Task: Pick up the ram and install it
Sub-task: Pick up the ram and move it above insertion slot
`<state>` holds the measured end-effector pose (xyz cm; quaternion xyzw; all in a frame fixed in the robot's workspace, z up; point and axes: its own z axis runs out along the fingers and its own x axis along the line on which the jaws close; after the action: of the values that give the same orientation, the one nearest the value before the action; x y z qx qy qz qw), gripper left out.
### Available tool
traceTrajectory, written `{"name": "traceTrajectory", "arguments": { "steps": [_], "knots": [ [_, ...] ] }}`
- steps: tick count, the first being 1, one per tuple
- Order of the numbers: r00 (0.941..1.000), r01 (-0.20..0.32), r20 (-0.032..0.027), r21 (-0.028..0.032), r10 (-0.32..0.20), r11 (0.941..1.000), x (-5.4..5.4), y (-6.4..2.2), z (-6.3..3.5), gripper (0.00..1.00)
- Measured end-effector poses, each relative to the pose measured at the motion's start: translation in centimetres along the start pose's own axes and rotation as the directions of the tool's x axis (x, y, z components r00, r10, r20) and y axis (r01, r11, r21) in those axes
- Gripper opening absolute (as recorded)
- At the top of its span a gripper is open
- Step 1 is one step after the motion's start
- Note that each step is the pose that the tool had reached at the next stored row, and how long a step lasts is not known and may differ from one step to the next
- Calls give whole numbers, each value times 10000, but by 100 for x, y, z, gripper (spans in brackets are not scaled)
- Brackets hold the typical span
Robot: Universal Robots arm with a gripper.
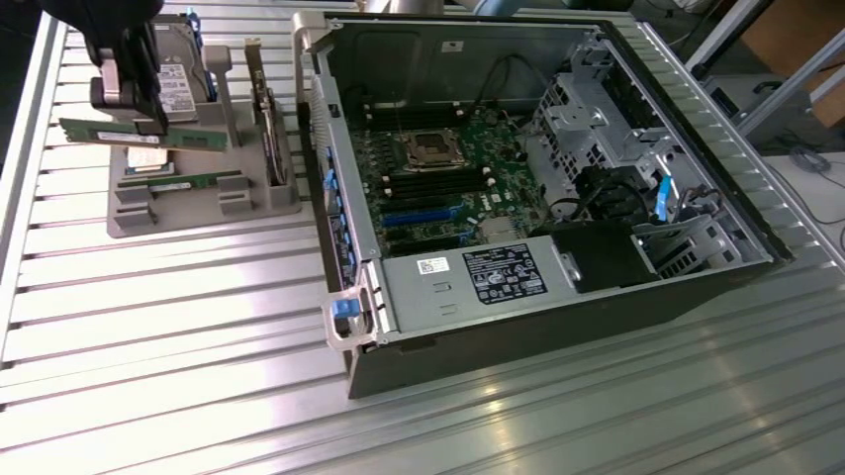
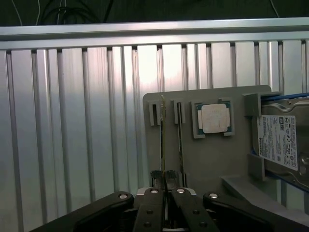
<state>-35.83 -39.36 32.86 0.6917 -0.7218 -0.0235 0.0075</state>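
The ribbed metal desk [image 1: 158, 327] carries everything here. Biggest on it is the open computer case [image 1: 462, 361], lying on its side toward the exterior view's right, with its motherboard [image 1: 436, 188] facing up. Right beside it, toward the exterior view's left, sits a grey parts holder [image 1: 198, 213] – I am directly over it.

In the holder a hard drive [image 1: 178, 69] stands at the far end, and an upright expansion card [image 1: 271, 139] occupies the side nearest the case.

My end effector [image 1: 145, 119] is closed on the ram [image 1: 196, 137]: the green stick lies level in my grip, pinched near its middle, raised clear of the holder's slots and sticking out to either side of my fingers. From the wrist view my fingertips [image 2: 155, 175] meet on its thin edge, the ram [image 2: 162, 135] running straight away from me edge-on – my end effector [image 2: 166, 180] clamps its middle part.

A second memory stick [image 1: 185, 181] sits in its slot in the holder, just beside the slot line under my stick, and a square silver processor chip [image 2: 212, 118] rests in its pocket next to it.
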Motion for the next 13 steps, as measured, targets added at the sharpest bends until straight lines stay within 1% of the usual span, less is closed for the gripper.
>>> {"name": "traceTrajectory", "arguments": {
  "steps": [13],
  "knots": [
    [10000,0,-1,-1,0,10000,-2,4,-91,13]
  ]
}}
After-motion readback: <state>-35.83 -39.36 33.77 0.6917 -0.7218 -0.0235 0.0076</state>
